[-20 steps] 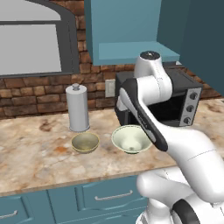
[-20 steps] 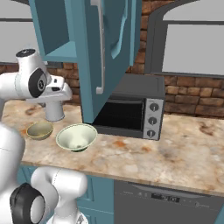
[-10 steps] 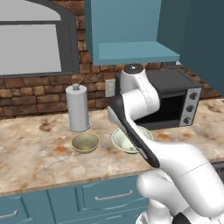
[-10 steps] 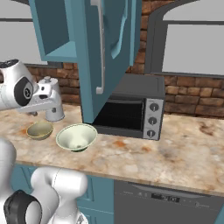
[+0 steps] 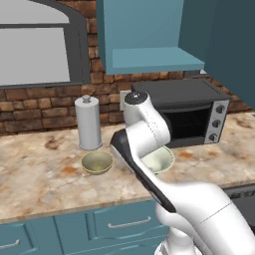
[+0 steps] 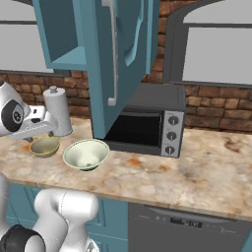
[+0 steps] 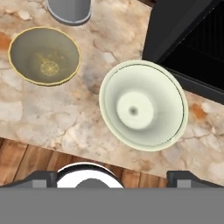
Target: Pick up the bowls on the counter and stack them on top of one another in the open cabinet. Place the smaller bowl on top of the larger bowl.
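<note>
On the desk point(image 5: 45, 184), I see the larger bowl point(image 7: 143, 105) upright near the front edge, just in front of the black toaster oven point(image 6: 147, 125). Beside it, apart and not touching, sits the smaller bowl point(image 7: 44, 55), with the grey canister point(image 5: 88, 123) just behind it toward the brick wall. My gripper point(image 7: 111, 178) hangs above the larger bowl with its jaws spread wide, grasping nothing. Overhead, the cabinet point(image 5: 149, 60) stands with its door swung out.
</note>
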